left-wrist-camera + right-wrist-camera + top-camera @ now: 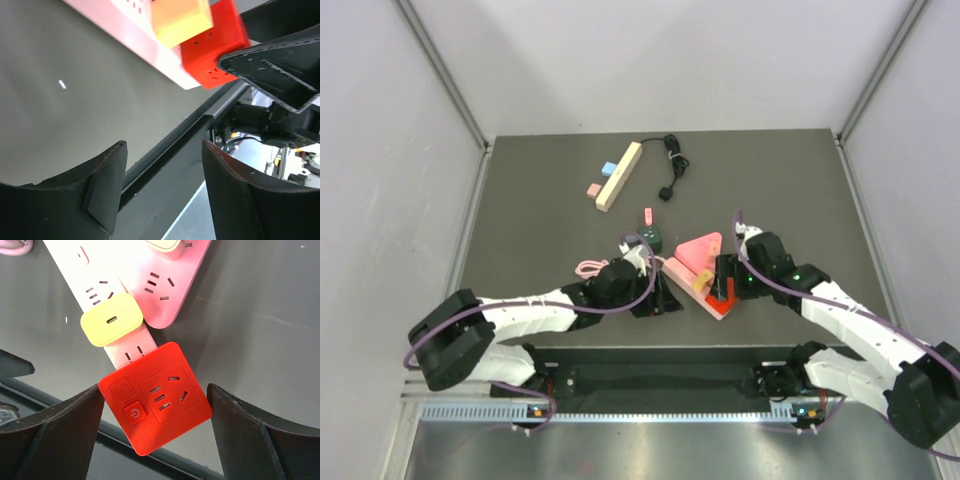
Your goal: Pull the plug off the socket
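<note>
**Item 1, yellow plug** (112, 320). It is seated in the pale pink strip (92, 277), upper left of my right wrist view, and its face shows one small slot. The overhead view gives it only as a yellow speck near frame centre. My left wrist view cuts it off at the top edge. Its prongs are hidden in every view.

**Item 2, red socket block** (165, 405). It sits lower centre of the right wrist view, at the strip's end and just below the plug. The square button and the socket holes can be read only in this view.

**Item 3, pink rounded socket** (167, 287). It lies top centre of that view, beside the strip, and is cropped by the top edge. Overhead it reads as a triangle.

**Item 4, my right pincer** (156, 390). Its fingers stand on either side of the red block, and the frame-left pad meets the block's corner. I cannot tell whether they are pressing it.

**Item 5, my left pincer** (164, 150). It is open and holds nothing. The gap between its fingers shows the worktop (60, 125) edge and a metal rail. Upper right of this view, a finger of my right pincer lies against the red block from the side.

**Item 6, seen overhead only.** All of these lie in the upper half of the frame:
- a beige strip (619, 176)
- a black cable (672, 160)
- a dark green cube (653, 238)
- a blue block (608, 168)
- a small pink block (592, 189)
</note>
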`<state>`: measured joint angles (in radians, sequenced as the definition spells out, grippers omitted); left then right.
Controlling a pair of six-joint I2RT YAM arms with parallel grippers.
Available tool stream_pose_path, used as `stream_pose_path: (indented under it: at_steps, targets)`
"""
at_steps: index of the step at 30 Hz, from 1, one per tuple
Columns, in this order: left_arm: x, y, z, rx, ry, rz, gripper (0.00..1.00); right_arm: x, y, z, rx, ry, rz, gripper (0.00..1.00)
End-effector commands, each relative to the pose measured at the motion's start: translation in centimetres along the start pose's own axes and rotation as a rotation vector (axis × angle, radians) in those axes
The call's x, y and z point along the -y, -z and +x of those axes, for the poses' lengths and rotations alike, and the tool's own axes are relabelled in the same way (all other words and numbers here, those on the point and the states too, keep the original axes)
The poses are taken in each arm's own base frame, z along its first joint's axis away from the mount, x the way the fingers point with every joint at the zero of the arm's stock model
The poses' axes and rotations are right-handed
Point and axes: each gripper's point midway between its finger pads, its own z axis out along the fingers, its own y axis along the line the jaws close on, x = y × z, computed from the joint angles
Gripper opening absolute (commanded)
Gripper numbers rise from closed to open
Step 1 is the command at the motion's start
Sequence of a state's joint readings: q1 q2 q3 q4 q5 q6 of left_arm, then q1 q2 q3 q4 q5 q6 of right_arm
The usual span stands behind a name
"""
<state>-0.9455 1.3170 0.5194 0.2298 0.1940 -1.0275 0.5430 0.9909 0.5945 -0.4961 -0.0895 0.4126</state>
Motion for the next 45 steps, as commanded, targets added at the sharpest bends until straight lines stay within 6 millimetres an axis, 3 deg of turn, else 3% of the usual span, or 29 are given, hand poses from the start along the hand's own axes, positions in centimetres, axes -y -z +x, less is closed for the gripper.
stream_pose_path:
  at_steps: [1, 8, 10, 13, 17, 22, 27, 28, 33, 38, 45]
  targets:
    - [1.9, 0.3, -0.9, 0.025, 0.005, 0.099, 0.67, -1.5, 0.0, -1.2, 0.039, 0.04, -0.065, 0.83]
    - [0.6, 1.4, -1.3, 0.037, 0.027, 0.098, 0.76, -1.7, -0.5, -0.7, 0.011, 0.042, -0.079, 0.8]
    - [0.3, 1.6, -1.5, 0.045, 0.03, 0.096, 0.78, -1.8, -0.7, -0.4, 0.001, 0.035, -0.089, 0.73]
    - [-0.5, 1.4, -1.7, 0.066, 0.038, 0.067, 0.79, -2.5, -0.7, -0.1, -0.005, 0.03, -0.123, 0.48]
    - [-0.4, 0.3, -2.7, 0.075, 0.041, 0.049, 0.75, -2.8, -0.4, -0.1, 0.0, 0.039, -0.133, 0.38]
    - [-1.2, -1.5, -5.8, 0.142, 0.156, 0.004, 0.7, -2.6, 0.0, 0.4, -0.001, 0.026, -0.129, 0.24]
    - [-2.4, -4.0, -7.1, 0.168, 0.274, -0.023, 0.66, -3.2, 0.5, 0.4, 0.017, 0.002, -0.165, 0.21]
    - [-1.9, -4.2, -7.8, 0.195, 0.289, 0.015, 0.63, -3.3, 0.6, 0.3, 0.021, -0.003, -0.169, 0.2]
    - [-3.4, -6.2, -7.3, 0.176, 0.4, -0.01, 0.59, -3.4, 1.0, 0.2, 0.029, 0.001, -0.175, 0.2]
    - [-4.7, -6.7, -6.8, 0.188, 0.503, -0.024, 0.49, -3.6, 1.0, 0.3, 0.028, -0.003, -0.188, 0.2]
    - [-3.7, -5.9, -7.4, 0.245, 0.487, 0.015, 0.54, -3.7, 0.6, 0.6, 0.019, -0.006, -0.191, 0.2]
